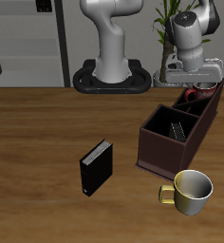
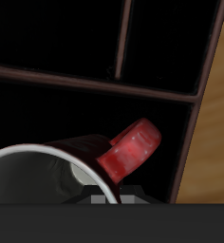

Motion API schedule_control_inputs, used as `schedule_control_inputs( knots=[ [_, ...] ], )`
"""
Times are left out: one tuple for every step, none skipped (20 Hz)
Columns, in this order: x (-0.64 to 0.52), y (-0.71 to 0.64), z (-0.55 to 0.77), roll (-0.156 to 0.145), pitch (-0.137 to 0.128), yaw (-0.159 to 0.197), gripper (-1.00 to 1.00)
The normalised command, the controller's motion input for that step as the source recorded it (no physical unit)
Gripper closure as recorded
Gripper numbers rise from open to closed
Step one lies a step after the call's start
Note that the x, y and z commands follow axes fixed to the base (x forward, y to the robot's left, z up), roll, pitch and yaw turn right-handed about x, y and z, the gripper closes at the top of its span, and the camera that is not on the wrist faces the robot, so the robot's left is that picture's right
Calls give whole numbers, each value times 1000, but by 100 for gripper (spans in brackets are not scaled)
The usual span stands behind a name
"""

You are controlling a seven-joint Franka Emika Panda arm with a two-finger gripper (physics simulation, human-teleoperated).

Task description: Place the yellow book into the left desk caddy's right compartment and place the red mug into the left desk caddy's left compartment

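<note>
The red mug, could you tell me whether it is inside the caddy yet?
Not yet: the red mug hangs in the gripper over the left desk caddy's back end.

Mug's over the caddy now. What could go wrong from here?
1. The gripper holds the red mug by its rim, above the left desk caddy; a release from here may drop it onto a divider or wall, so it could tip instead of seating.
2. The wrist view shows dividers close beneath the mug; its handle might catch one.
3. The yellow mug stands close to the caddy's nearer end; a jolt might shift things.
</note>
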Motion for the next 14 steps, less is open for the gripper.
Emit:
schedule_control_inputs(
  knots=[
    [55, -77, -113, -26, 13, 2, 100],
    [56, -92, -77, -24, 28, -18, 100],
    [89, -98, -80, -13, 20, -5, 100],
    [223, -365, -342, -113, 50, -19, 100],
    [198, -94, -264, -7, 64, -18, 100],
    [125, -57, -193, -10, 111, -86, 100],
    [34, 1, -120, 8, 41, -9, -100],
    [-219, 216, 53, 125, 29, -138, -100],
    [226, -132, -199, 8, 86, 18, -100],
    [-46, 14, 15, -18, 1, 25, -100],
    [54, 47, -53, 86, 66, -3, -100],
    [20, 1, -67, 10, 74, -57, -100],
    [85, 1, -16, -25, 0, 36, -100],
    [43, 6, -29, -17, 27, -8, -100]
  ],
)
